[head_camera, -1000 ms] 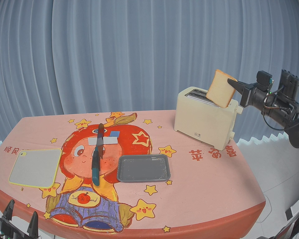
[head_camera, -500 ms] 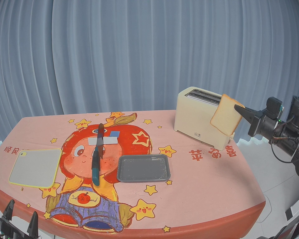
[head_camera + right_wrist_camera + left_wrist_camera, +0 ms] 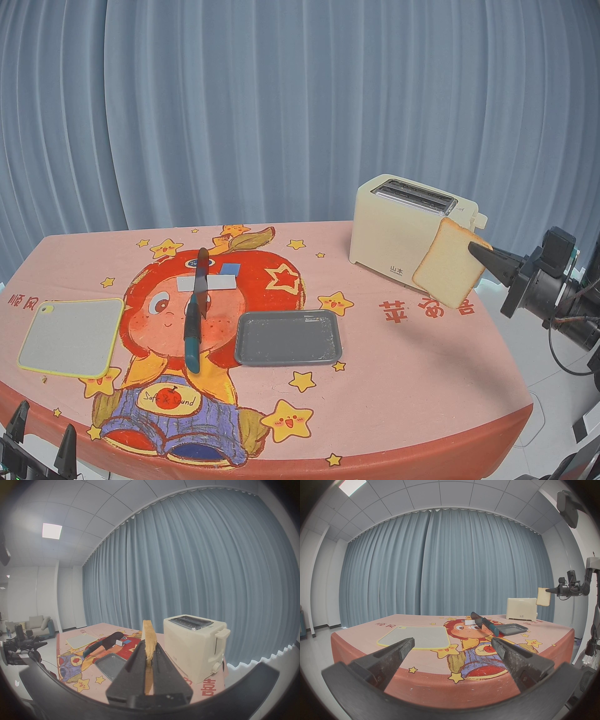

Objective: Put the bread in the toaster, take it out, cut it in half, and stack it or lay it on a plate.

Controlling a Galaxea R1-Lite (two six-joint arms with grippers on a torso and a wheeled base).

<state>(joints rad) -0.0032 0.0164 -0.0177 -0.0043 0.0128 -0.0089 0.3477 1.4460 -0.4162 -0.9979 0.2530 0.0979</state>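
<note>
The table (image 3: 406,375) carries a cream toaster (image 3: 400,240) at its far right. A board (image 3: 72,337) lies flat at the near left and a grey tray (image 3: 289,337) near the middle. Between them is a knife (image 3: 194,319), its blade across a small white block (image 3: 219,282). The bread (image 3: 447,262) hangs tilted in the air just before the toaster's right end, pinched at its edge by the right gripper (image 3: 478,249). The left gripper (image 3: 452,642) waits spread and empty off the table's near left edge.
</note>
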